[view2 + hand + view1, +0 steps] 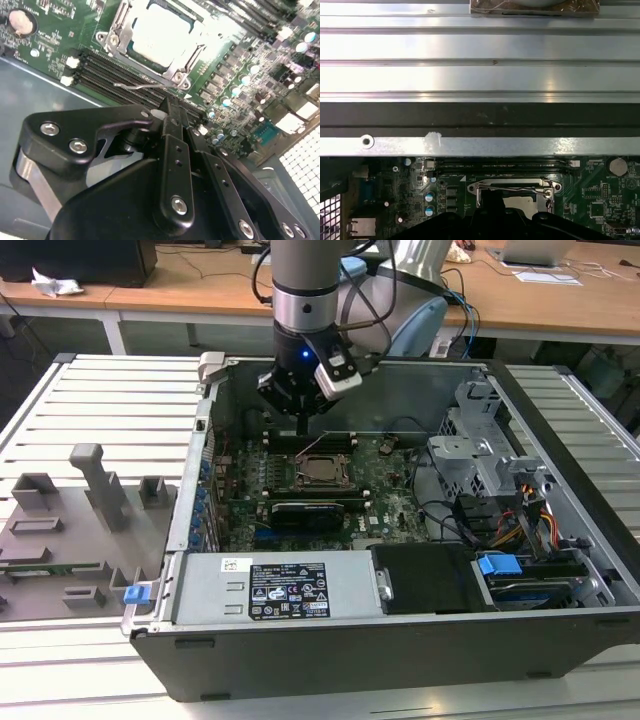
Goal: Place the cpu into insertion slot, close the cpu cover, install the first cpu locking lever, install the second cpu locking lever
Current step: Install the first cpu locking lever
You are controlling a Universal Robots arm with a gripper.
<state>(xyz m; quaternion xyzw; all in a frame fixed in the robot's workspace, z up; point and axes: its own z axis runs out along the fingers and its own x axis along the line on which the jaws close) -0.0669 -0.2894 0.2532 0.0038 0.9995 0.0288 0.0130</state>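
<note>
The cpu (pixel 159 31), with its silver top, lies in the insertion slot (pixel 320 469) on the green board. The grey cpu cover (pixel 116 34) is folded down around it. A thin wire locking lever (pixel 137 86) juts free along the socket's edge, beside the memory slots. It shows again as the lever (pixel 522 189) across the cover frame in the first wrist view. My gripper (pixel 170 106) is shut with nothing in it, and its tips hover just short of that lever. In the exterior view the gripper (pixel 303 427) hangs just behind the socket.
Long black memory slots (pixel 107 70) run beside the socket. The case's metal wall (pixel 480 145) stands close behind it. A black card (pixel 305 512), a power supply (pixel 270 588) and a drive cage (pixel 480 445) crowd the case. A grey fixture tray (pixel 70 530) lies outside at the exterior view's left.
</note>
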